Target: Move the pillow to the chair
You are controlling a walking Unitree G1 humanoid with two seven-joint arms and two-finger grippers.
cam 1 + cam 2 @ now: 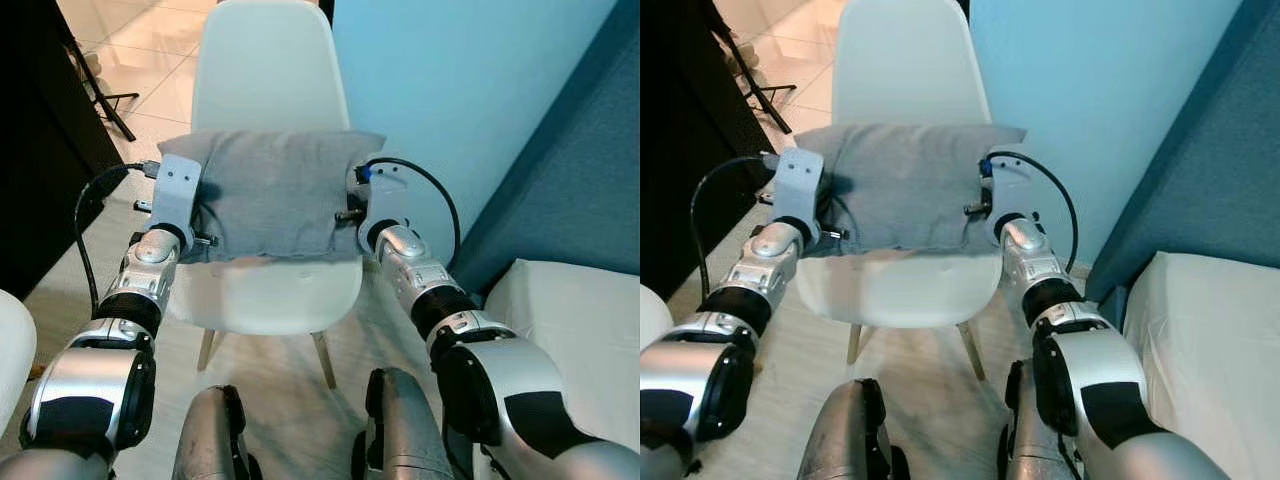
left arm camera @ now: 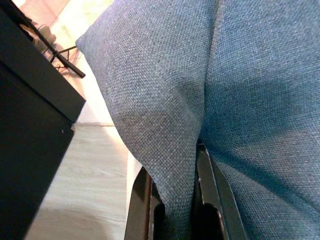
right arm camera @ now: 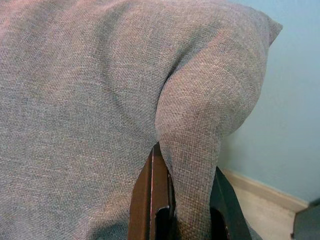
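A grey fabric pillow (image 1: 270, 190) is held between both arms, above the seat of a white plastic chair (image 1: 268, 70) and in front of its backrest. My left gripper (image 2: 172, 200) is shut on a fold of the pillow's left edge, the cloth pinched between its black fingers (image 2: 137, 200). My right gripper (image 3: 187, 200) is shut on a fold at the pillow's right edge, near its corner (image 3: 270, 27). The pillow (image 1: 902, 185) hangs roughly level, its lower edge just over the chair seat (image 1: 265, 290); whether it touches the seat is unclear.
A light blue wall (image 1: 450, 90) stands right of the chair, with a dark blue panel (image 1: 580, 170) beyond. A white cushion (image 1: 580, 320) lies at lower right. Dark furniture (image 1: 40, 150) and a black stand (image 1: 100, 95) are on the left. Wooden chair legs (image 1: 325, 360) rest on pale flooring.
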